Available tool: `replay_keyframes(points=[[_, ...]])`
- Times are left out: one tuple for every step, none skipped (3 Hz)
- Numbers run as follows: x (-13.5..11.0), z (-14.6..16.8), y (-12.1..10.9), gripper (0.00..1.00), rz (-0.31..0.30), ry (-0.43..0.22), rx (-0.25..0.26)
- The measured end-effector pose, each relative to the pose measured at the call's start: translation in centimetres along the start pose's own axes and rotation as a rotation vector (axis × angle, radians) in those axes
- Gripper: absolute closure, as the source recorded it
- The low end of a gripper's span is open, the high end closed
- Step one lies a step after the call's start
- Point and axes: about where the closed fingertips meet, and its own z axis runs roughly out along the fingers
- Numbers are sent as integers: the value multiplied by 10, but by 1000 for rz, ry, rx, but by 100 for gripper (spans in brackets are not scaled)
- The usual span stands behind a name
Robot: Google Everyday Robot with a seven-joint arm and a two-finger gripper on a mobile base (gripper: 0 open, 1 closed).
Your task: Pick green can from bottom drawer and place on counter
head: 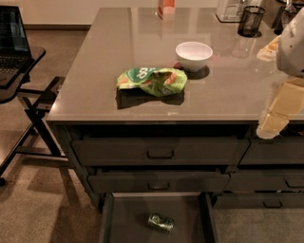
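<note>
The green can (160,222) lies on its side on the grey floor of the bottom drawer (128,218), which is pulled open at the foot of the cabinet. The counter (142,42) spans the top of the view above the dark drawer fronts. My gripper (268,127) hangs at the right edge, its pale end over the counter's front right edge. It is well above and to the right of the can and touches nothing.
A green-and-orange snack bag (152,80) and a white bowl (194,54) sit mid-counter. A black mesh cup (250,21) and an orange carton (166,7) stand at the back. Two closed drawers (159,152) sit above the open one. A laptop stand (19,71) is on the left.
</note>
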Motion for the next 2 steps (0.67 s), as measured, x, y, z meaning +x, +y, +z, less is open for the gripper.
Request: replay_keyframes(points=[[0, 0, 0, 0, 0, 0, 0], [1, 10, 2, 0, -5, -5, -13]])
